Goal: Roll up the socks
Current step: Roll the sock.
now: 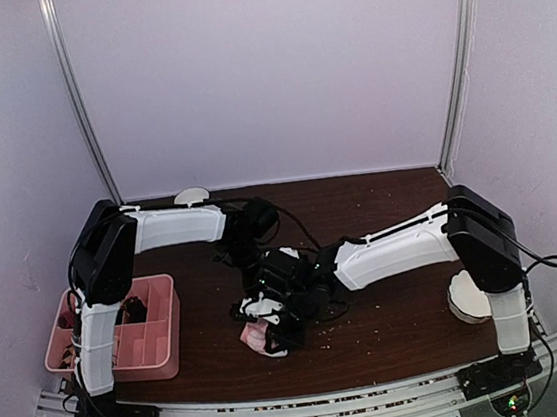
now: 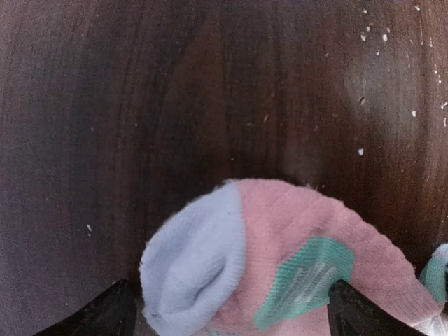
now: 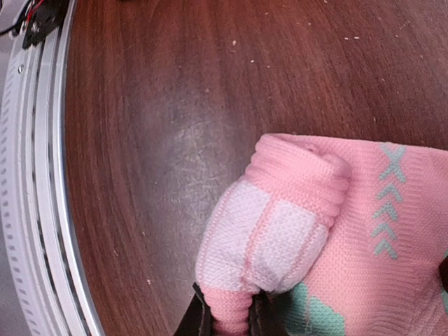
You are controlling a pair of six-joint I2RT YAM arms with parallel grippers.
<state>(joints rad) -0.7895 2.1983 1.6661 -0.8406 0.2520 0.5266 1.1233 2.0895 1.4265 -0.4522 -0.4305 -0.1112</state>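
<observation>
Nearest, by the middle of the table's (image 1: pixel 403 330) near edge, the pink socks (image 3: pixel 315 231) lie in a half-rolled bundle. The right gripper (image 3: pixel 231 318) has its jaws pressed onto a fold at the cuff end, pinching it, probably so the roll cannot spring loose. Just beyond, the left gripper (image 2: pixel 234 318) hangs over the socks' pale rounded end with jaws spread wide on either side, gripping nothing, seemingly placed to take that free end next. Left of them sits a pink tray (image 1: pixel 166 327); the dark items inside are too small to name. Farther off, at the far edge, a small white thing (image 1: pixel 191 193) lies well apart from the work.
</observation>
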